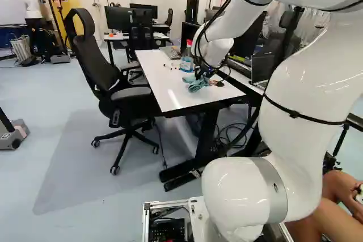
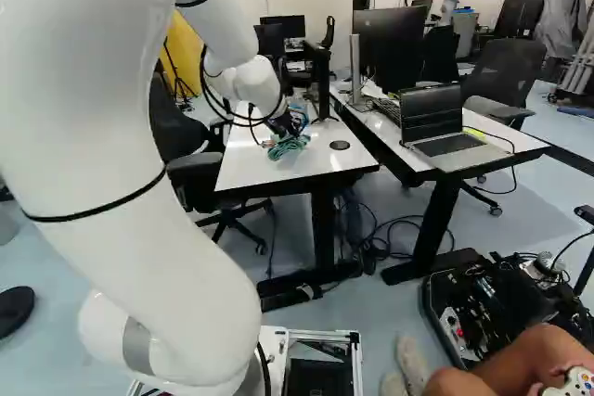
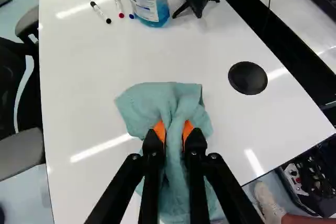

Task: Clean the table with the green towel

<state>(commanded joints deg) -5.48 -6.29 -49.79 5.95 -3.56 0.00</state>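
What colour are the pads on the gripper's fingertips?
The pads are orange, showing best in the wrist view, where they pinch the teal towel.

White table (image 3: 84, 103) with towel (image 3: 149, 100), bottle (image 3: 143, 1), markers (image 3: 118, 4), disc (image 3: 248, 78)

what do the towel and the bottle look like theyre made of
Green towel: soft cloth, perhaps microfiber, matte; it gathers in folds at the gripper.
Bottle: clear, glossy, probably plastic, since blue liquid shows through; glass isn't ruled out.
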